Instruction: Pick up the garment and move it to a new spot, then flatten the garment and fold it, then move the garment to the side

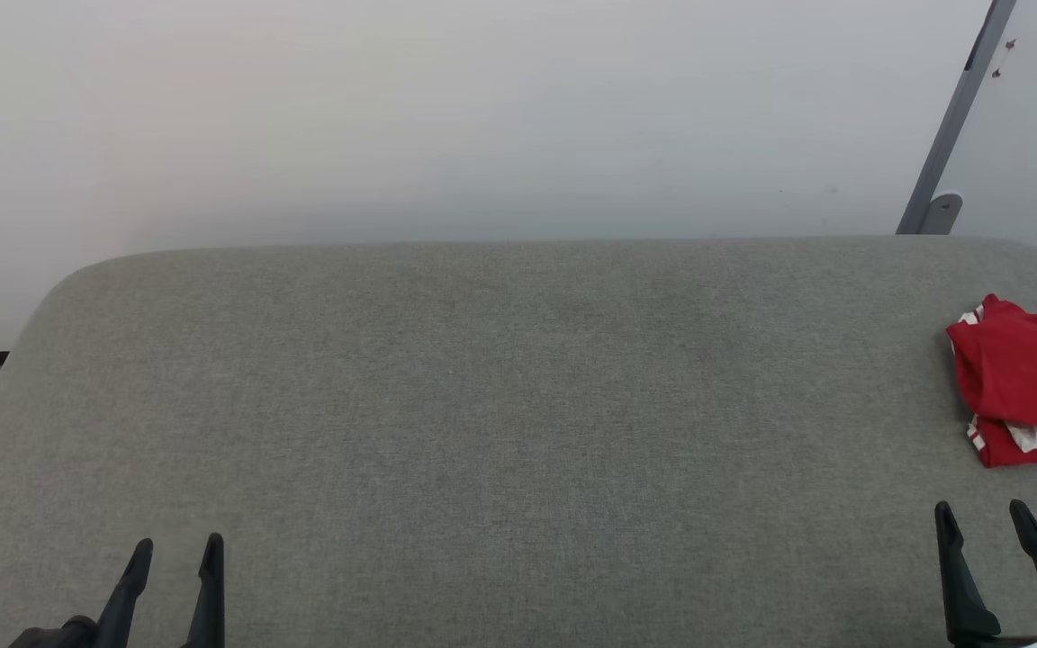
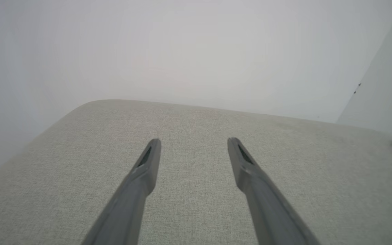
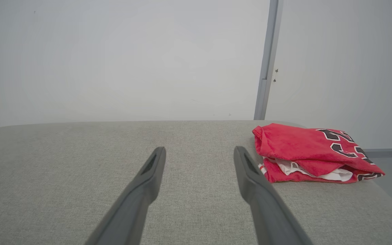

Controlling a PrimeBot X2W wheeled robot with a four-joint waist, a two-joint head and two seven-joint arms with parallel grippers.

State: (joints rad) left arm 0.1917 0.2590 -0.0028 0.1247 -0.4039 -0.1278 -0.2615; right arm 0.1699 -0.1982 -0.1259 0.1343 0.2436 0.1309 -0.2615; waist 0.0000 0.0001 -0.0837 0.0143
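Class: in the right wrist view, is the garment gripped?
No, the garment lies on the grey surface, apart from the open right gripper.

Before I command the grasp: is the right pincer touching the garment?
Apart. The head view shows a strip of bare grey surface between the open right pincer and the near edge of the garment.

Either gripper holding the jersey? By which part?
Nothing held. Left gripper and right gripper are open and empty; the garment lies folded on the table top, touching neither.
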